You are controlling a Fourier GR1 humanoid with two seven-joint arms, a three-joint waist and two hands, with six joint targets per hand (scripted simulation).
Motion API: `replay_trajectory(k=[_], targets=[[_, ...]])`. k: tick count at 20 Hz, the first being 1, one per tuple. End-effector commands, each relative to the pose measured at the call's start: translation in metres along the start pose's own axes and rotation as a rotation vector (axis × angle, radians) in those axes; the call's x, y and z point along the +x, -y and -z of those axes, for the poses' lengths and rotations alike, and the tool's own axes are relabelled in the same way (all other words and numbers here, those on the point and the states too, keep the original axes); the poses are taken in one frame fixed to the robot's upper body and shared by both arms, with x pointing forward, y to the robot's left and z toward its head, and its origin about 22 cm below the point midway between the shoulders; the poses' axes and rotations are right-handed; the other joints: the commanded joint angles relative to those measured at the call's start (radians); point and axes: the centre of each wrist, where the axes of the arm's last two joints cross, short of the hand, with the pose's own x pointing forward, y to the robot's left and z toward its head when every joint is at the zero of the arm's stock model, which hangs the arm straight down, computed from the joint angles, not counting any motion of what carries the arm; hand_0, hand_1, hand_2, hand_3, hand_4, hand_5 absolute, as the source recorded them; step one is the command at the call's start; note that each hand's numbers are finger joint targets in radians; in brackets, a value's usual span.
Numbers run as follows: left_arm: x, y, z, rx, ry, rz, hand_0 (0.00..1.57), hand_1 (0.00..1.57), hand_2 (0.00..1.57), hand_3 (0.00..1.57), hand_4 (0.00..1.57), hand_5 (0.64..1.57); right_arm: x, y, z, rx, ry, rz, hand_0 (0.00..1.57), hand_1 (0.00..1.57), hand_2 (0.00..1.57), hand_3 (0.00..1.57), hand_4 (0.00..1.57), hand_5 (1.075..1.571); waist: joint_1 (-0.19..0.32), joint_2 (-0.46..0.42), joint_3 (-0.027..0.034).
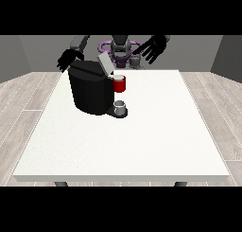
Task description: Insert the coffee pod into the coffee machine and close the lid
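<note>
The coffee pod cannot be made out with certainty anywhere in the front view; the most that shows is a small pale patch at the top of the red pod holder (pixel 119 84), and whether that is the pod cannot be told. The red cylindrical holder juts from the front of the black, boxy coffee machine (pixel 90 89), on the side that faces the table's right edge. The machine stands on the large white table (pixel 142 146), in its far left part, nearer the far edge than the near edge. Its grey flat lid (pixel 104 63) is raised and tilted, leaning up and back above the holder, so the machine is not closed. Under the holder, a small grey cup (pixel 121 106) sits on the machine's dark base plate (pixel 113 113).

The black hand at the view's left (pixel 67 60) hangs just above the far left top corner of the machine, its fingers pointing down and spread apart; whether they touch the machine cannot be told. The black hand at the view's right (pixel 153 48) is lifted in the air beyond the table's far edge, well apart from the machine, with its fingers straight and fanned out, holding nothing. Between the 2 arms the robot's grey torso (pixel 120 49) shows behind the table.
</note>
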Motion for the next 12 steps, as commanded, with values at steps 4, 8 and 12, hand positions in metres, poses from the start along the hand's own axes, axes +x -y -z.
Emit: replay_trajectory(k=[4, 8, 12], targets=[[-0.066, 0.073, -0.040, -0.034, -0.043, -0.395, 0.00, 0.00, 0.00, 0.00, 0.00, 1.571, -0.024, 0.032, -0.019, -0.093, -0.058, -0.007, 0.00, 0.00, 0.00, 0.00, 0.45, 1.571, 0.142, -0.164, 0.0005], [-0.087, 0.092, -0.060, 0.046, -0.115, -0.448, 0.00, 0.00, 0.00, 0.00, 0.19, 1.571, -0.015, 0.022, -0.030, 0.024, -0.049, -0.083, 0.00, 0.00, 0.00, 0.00, 0.36, 1.571, 0.086, -0.211, 0.0001], [-0.117, 0.097, -0.088, 0.045, -0.145, -0.553, 0.00, 0.00, 0.00, 0.00, 0.09, 1.571, 0.027, 0.032, -0.005, 0.103, -0.001, -0.060, 0.00, 0.00, 0.00, 0.00, 0.37, 1.571, 0.133, -0.247, -0.0001]])
